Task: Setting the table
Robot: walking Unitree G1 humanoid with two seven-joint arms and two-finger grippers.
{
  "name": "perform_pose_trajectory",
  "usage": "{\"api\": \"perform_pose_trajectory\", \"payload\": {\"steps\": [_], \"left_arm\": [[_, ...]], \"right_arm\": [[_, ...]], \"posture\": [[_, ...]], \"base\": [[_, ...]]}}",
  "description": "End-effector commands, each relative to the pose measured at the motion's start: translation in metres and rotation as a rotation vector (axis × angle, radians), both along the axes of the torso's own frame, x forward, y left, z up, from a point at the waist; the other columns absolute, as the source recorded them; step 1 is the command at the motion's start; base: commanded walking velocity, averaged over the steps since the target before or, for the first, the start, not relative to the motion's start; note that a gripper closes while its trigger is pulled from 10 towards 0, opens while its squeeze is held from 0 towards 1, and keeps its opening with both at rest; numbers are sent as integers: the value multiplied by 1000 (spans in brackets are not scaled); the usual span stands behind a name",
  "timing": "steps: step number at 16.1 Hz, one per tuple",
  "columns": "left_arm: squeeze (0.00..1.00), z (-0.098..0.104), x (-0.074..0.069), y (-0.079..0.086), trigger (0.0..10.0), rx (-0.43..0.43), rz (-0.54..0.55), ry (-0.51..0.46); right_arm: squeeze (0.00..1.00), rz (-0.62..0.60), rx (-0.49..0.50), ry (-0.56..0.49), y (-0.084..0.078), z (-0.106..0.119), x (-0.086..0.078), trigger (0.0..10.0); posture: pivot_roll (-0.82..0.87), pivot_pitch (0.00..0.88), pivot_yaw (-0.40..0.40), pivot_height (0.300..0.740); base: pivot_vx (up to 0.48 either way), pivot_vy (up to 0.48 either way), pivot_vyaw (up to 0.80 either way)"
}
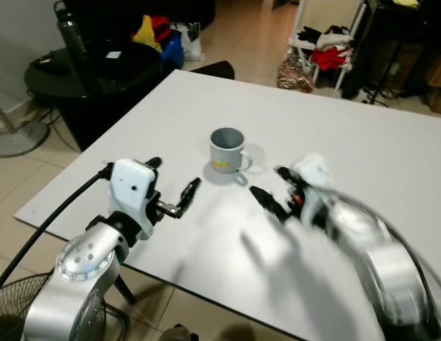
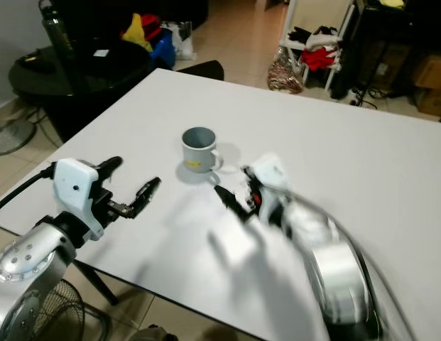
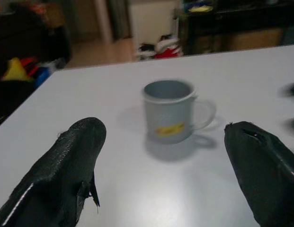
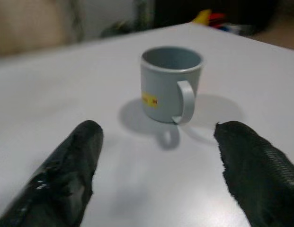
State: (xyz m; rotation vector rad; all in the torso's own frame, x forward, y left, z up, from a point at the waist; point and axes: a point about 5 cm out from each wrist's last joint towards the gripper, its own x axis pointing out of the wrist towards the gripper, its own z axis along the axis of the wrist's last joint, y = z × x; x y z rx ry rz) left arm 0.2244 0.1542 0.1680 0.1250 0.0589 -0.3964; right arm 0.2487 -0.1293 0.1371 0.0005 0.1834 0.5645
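Fingers point(image 4: 85, 161) of both grippers spread, empty, near the upright mug point(image 1: 226, 150) on the desk point(image 1: 362, 163); it looks rigid, light, slick-sided, best pinched across rim or handle.

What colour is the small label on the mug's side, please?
Yellow, on the grey ceramic mug with a loop handle; it shows best in the right wrist view.

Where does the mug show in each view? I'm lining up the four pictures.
Left eye view: mug upright on the white table, just above centre, ahead of both grippers.
Right eye view: mug left of centre.
Left wrist view: mug at centre, beyond the two black fingers.
Right wrist view: mug at upper centre, handle facing the camera.
Shared landmark: its yellow label.
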Motion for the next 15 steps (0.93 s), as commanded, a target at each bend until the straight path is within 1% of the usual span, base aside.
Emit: {"api": "perform_pose_trajectory", "payload": {"steps": [1, 2, 3, 4, 5, 6, 7, 8, 9, 10, 11, 12, 13, 14, 15], "left_arm": [[0, 5, -1, 2, 10000, 12, 24, -21], [0, 6, -1, 1, 10000, -1, 26, -26], [0, 6, 0, 1, 10000, -4, 23, -28], [0, 3, 1, 1, 10000, -9, 19, -25], [0, 1, 2, 1, 10000, 1, 30, -22], [0, -2, 1, 3, 10000, 5, 48, -9], [0, -4, -7, 4, 10000, 12, 51, 5], [0, -2, -9, 3, 10000, 3, 47, 9], [0, -1, -9, 2, 10000, -5, 47, 10], [0, -2, -9, -1, 10000, -20, 38, 16], [0, -2, -9, -2, 10000, -22, 34, 17], [0, -1, -8, -3, 10000, -26, 34, 17], [0, -2, -9, -4, 10000, -29, 39, 17], [0, -2, -9, -4, 10000, -29, 41, 18], [0, -3, -8, -2, 10000, -21, 59, 22]], "right_arm": [[1000, -61, 21, -41, -4, 15, -2, 10000], [1000, -145, 92, -39, -4, 17, -11, 10000], [820, -166, 98, -43, -2, 17, -13, 10000], [0, -209, 79, -89, 0, 21, -17, 10000], [0, -239, 84, -102, 1, 25, -18, 10000], [0, -266, 98, -88, 0, 26, -22, 10000], [0, -334, 20, -134, -7, 28, -30, 10000], [0, -381, 27, -141, -14, 32, -32, 10000], [0, -398, 58, -126, -16, 33, -31, 10000], [0, -468, 82, -140, -26, 33, -32, 10000], [0, -485, 92, -154, -28, 34, -31, 10000], [0, -516, 95, -133, -31, 31, -32, 10000], [0, -508, 89, -99, -31, 28, -35, 10000], [0, -504, 82, -93, -31, 27, -36, 10000], [0, -466, 59, -92, -29, 26, -38, 10000]], "posture": [[135, 0, 20, 740], [132, 0, 25, 740], [125, 0, 26, 740], [125, 0, 33, 740], [125, 0, 27, 740], [120, 0, 30, 740], [112, 0, 34, 740], [113, 0, 36, 740], [111, 0, 38, 740], [107, 0, 41, 740], [107, 0, 40, 740], [102, 0, 40, 740], [103, 0, 38, 740], [103, 0, 37, 740], [101, 0, 35, 740]], "base": [[0, -255, 0], [0, -334, 0], [0, -334, 0], [0, -334, 0], [0, -334, 0], [0, -337, 0], [0, -337, 0], [0, -337, 0], [0, -337, 0], [0, -337, 0], [0, -334, 0], [0, -330, 0], [0, -277, 0], [0, -259, 0], [0, 0, 0]]}}
